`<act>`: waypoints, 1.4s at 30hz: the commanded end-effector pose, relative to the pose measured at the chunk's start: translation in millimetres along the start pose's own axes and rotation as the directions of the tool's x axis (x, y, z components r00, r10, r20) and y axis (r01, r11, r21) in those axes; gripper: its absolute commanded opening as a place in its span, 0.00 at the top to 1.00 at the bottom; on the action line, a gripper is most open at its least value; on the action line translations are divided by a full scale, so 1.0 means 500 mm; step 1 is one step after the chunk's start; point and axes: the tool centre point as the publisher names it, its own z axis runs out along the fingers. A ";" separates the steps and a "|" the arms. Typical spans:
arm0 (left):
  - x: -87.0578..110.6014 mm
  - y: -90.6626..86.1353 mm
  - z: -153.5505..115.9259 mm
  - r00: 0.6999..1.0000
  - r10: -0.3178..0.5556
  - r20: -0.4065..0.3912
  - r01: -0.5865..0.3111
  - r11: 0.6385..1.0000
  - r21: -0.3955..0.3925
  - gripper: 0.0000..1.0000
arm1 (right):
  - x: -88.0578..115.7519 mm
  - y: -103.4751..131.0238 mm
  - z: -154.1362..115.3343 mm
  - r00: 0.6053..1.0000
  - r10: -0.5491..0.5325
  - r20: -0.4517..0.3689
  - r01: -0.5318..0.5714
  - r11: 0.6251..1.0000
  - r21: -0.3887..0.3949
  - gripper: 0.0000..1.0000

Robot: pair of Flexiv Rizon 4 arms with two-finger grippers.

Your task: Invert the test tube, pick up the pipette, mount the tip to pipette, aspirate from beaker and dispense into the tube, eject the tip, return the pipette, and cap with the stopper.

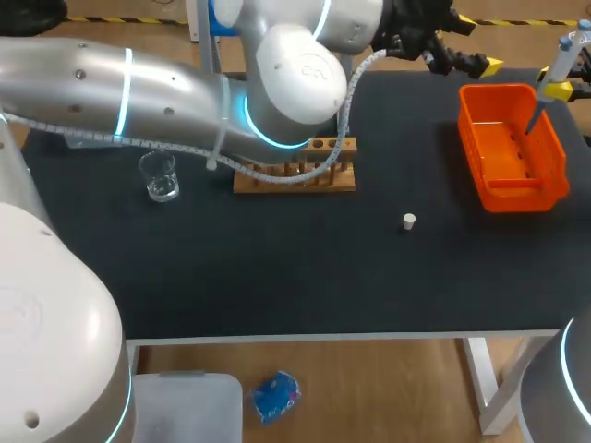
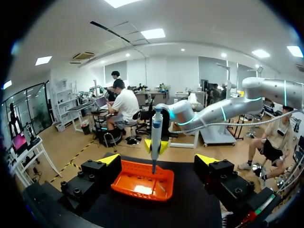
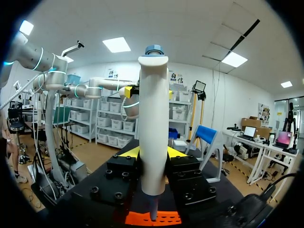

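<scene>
Right end effector (image 3: 153, 153) is clenched on the pipette (image 3: 153, 118), holding it upright at the table's (image 1: 277, 277) far right corner, its lower end above the orange basket (image 1: 552, 166). Left end effector (image 2: 158, 160) is released, with the pipette ahead of it and apart from it.

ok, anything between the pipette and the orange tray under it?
Nothing visible. The pipette, clamped in the right gripper, hangs upright with its lower end over the open inside of the orange tray. The left gripper sits beside the tray, fingers open, off that line.
</scene>
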 end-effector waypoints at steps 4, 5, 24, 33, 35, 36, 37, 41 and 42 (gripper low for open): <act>-0.001 0.001 -0.006 1.000 0.000 -0.005 0.000 1.000 0.000 0.00 | 0.001 0.002 0.000 1.000 0.000 -0.001 0.000 1.000 0.003 1.00; -0.001 0.001 -0.006 1.000 0.000 -0.005 0.000 1.000 0.000 0.00 | 0.001 0.002 0.000 1.000 0.000 -0.001 0.000 1.000 0.003 1.00; -0.068 0.128 -0.164 0.994 0.100 -0.031 -0.094 0.982 0.161 0.00 | 0.001 0.002 0.000 1.000 0.000 -0.001 0.000 1.000 0.003 1.00; -0.067 0.146 -0.178 0.993 0.091 -0.082 -0.080 0.988 0.131 0.00 | 0.001 0.002 0.000 1.000 0.000 -0.001 0.000 1.000 0.003 1.00; -0.067 0.146 -0.178 0.993 0.091 -0.082 -0.080 0.988 0.131 0.00 | 0.001 0.002 0.000 1.000 0.000 -0.001 0.000 1.000 0.003 1.00; -0.067 0.146 -0.178 0.993 0.091 -0.082 -0.080 0.988 0.131 0.00 | 0.001 0.002 0.000 1.000 0.000 -0.001 0.000 1.000 0.003 1.00; -0.067 0.146 -0.178 0.993 0.091 -0.082 -0.080 0.988 0.131 0.00 | 0.001 0.002 0.000 1.000 0.000 -0.001 0.000 1.000 0.003 1.00; -0.067 0.146 -0.178 0.993 0.091 -0.082 -0.080 0.988 0.131 0.00 | 0.001 0.002 0.000 1.000 0.000 -0.001 0.000 1.000 0.003 1.00; -0.067 0.146 -0.178 0.993 0.091 -0.082 -0.080 0.988 0.131 0.00 | 0.001 0.002 0.000 1.000 0.000 -0.001 0.000 1.000 0.003 1.00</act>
